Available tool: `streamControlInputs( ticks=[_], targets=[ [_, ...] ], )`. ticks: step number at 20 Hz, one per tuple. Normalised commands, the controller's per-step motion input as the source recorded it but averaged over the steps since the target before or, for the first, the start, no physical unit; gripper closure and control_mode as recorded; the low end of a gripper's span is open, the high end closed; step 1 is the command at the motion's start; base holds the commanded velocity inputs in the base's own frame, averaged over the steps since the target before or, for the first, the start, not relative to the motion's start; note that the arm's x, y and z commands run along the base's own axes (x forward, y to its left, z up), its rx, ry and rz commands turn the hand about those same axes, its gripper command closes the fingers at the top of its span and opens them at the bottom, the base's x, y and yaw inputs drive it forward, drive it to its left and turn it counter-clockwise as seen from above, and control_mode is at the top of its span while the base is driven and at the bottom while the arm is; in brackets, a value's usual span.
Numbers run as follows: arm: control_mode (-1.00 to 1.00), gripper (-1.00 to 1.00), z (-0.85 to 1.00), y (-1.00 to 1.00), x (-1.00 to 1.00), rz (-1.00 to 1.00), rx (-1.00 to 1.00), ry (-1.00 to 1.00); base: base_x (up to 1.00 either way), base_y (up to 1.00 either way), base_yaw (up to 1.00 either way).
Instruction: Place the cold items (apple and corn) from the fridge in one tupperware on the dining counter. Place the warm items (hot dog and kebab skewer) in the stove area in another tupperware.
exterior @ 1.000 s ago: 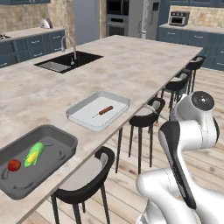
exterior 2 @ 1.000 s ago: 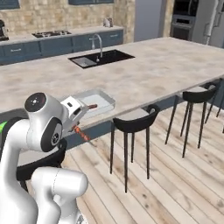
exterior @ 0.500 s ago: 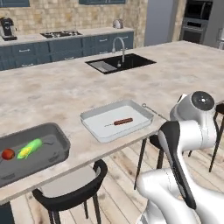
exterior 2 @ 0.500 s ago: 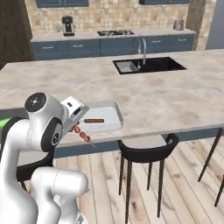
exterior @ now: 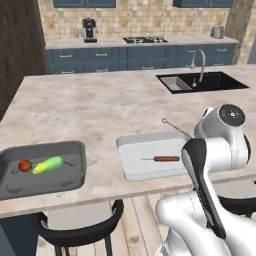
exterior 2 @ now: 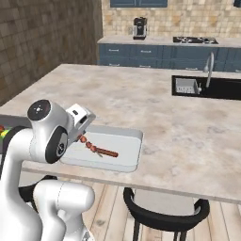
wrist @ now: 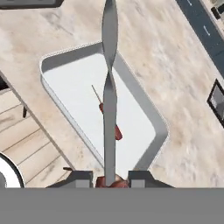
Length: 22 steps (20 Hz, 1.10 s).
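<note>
The gripper (wrist: 110,180), fingers closed on the kebab skewer (wrist: 109,100), hovers at the six o'clock edge of the white tupperware (wrist: 146,111), where the hot dog (exterior: 166,159) lies.

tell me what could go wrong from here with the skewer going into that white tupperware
1. The kebab skewer is long and pinched near its middle by the gripper; released while tilted, it could catch the white tupperware rim and tip onto the counter.
2. The hot dog already lies mid-container, so the skewer may land on it and roll it.
3. The container sits near the counter edge; a nudge could push it off.
</note>
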Motion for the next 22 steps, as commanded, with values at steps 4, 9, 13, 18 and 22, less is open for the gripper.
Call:
streamControlInputs(
  ticks=[4, 9, 13, 18, 22],
  targets=[
    [-1.0, 1.0, -0.34, -0.09, 1.0, 0.3, 0.02, 0.52, 0.0, 0.0, 0.0],
    [-1.0, 1.0, -0.57, 0.0, 1.0, 0.43, -0.04, 0.6, 0.0, 0.0, 0.0],
    [-1.0, 1.0, -0.57, 0.0, 1.0, 0.34, -0.02, 0.4, 0.0, 0.0, 0.0],
    [-1.0, 1.0, -0.56, 0.0, 0.92, 0.23, 0.0, 0.25, 0.0, 0.0, 0.0],
    [-1.0, 1.0, -0.58, -0.01, 0.86, 0.14, 0.0, 0.22, 0.0, 0.0, 0.0]
  ],
)
